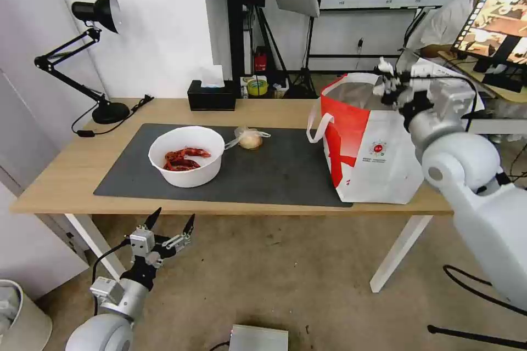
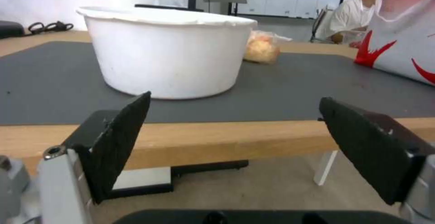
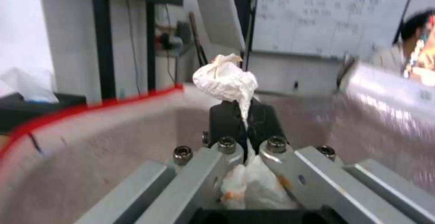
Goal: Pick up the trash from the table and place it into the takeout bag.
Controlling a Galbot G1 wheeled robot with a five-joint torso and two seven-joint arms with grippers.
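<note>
Right now my right pincer (image 3: 239,115) is clenched on the crumpled white tissue (image 3: 225,79) over the white-and-red foil-lined takeout bag (image 1: 369,142) — featherlight, soft, pinch mid-wad; left pincer (image 1: 171,224) released, below the table (image 1: 66,175) edge.

The long light-wood table (image 1: 71,175) stands on white legs and carries a large dark grey mat (image 1: 274,175). On the mat, the round white bowl (image 1: 189,167) shows red crayfish shells inside, and the small clear bag (image 1: 250,139) wraps a pale yellowish lump. The boxy takeout bag (image 1: 373,148) is white with broad red panels and red swooshes, a small round red logo on its side, white loop handles and a silver foil lining edged in red. The crumpled tissue (image 3: 226,79) is white with faint orange stains. The right gripper (image 3: 240,118) has black fingers on silver metal; the left gripper (image 2: 236,142) has black pads. A black tissue box (image 1: 211,96) shows white tissue on top.
</note>
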